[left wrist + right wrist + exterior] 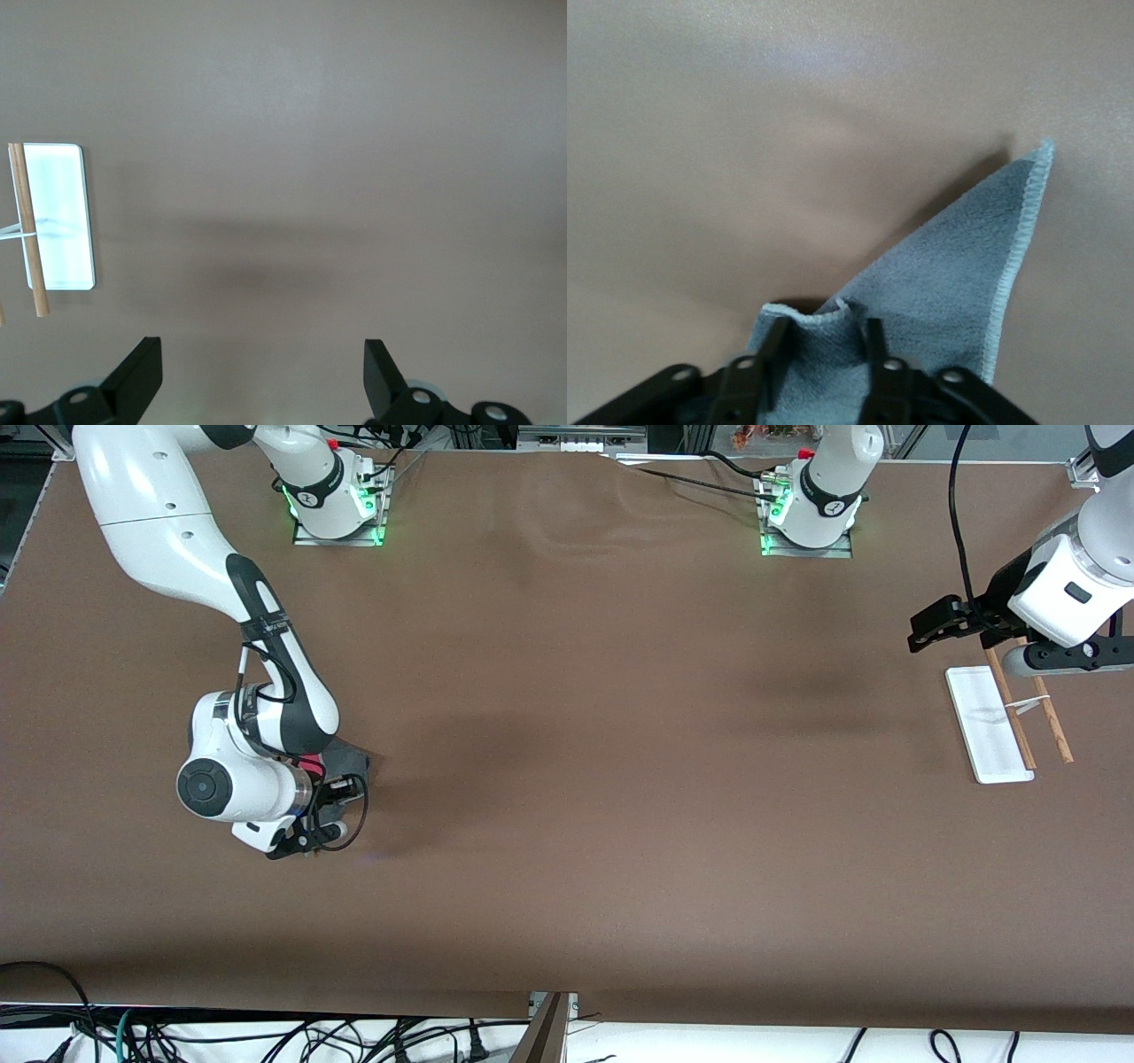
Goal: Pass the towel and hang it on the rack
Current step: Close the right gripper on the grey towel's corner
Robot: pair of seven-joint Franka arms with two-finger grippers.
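Note:
The towel [348, 763], blue-grey, lies on the table toward the right arm's end, mostly under the right wrist. My right gripper [335, 784] is down on it. In the right wrist view its fingers [775, 341] stand about half open, still closing, with a bunched fold of the towel [957, 266] between them, and one stitched corner sticks out. The rack [988, 726], a white base with two brown rods, lies toward the left arm's end. My left gripper [926, 629] hovers open and empty beside it. The left wrist view shows the rack [62, 212] off to the side of the gripper [261, 367].
The brown table [602, 762] is bare between the towel and the rack. A black cable [961, 531] hangs by the left arm. Cables [266, 1041] lie below the table's front edge.

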